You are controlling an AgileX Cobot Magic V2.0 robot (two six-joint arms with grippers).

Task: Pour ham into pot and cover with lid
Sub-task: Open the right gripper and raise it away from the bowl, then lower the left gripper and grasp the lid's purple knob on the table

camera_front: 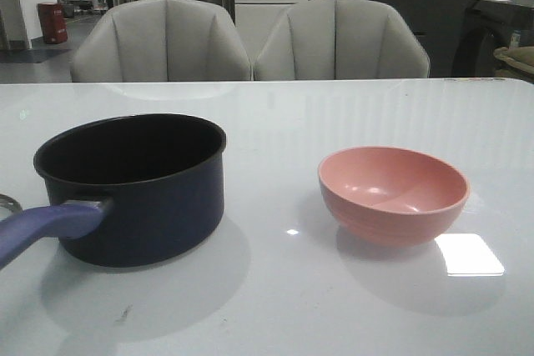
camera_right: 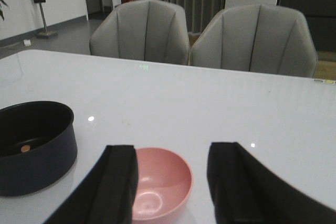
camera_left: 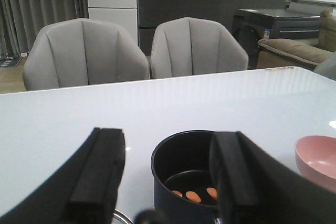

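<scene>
The ham [camera_left: 193, 196] is already in the pot [camera_front: 133, 189]: the left wrist view shows a few small orange slices lying on the black bottom. The pink bowl [camera_front: 392, 193] sits upright on the white desk [camera_front: 275, 306], to the right of the pot and apart from it, and it looks empty inside. So the pouring part seems done. What is left is the lid, and the pot is open on top. The lid cannot be seen clearly anywhere (a thin shiny curve at the left edge of the front view, by the pot's purple-blue handle [camera_front: 46, 231], might be its rim, but that is too small to tell). The left tool [camera_left: 168, 177] is held level, short of the pot, with its two fingers spread apart and nothing between them. The right tool [camera_right: 170, 182] is held level, back from the bowl, its fingers spread wide too, holding nothing. Two grey chairs [camera_front: 250, 39] stand behind the desk.
</scene>
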